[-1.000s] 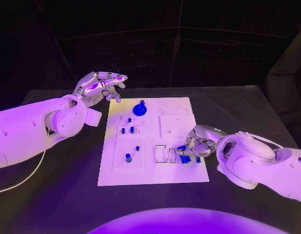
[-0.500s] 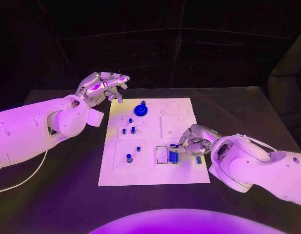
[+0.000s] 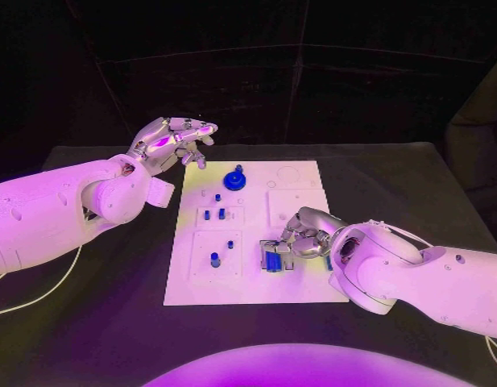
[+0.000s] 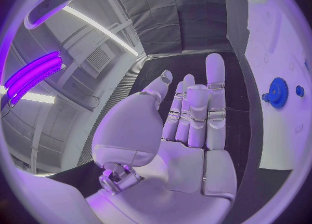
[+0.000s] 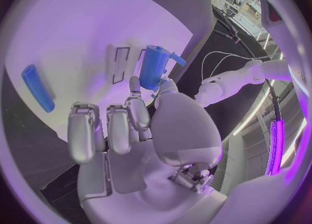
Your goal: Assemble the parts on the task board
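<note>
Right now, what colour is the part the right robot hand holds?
Blue; the part in the right robot hand shows best in the right wrist view.

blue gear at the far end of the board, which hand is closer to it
Left. The left hand hovers open just beyond the board's far left corner, beside the blue gear. The right hand is at the board's near half, holding a blue part.
</note>
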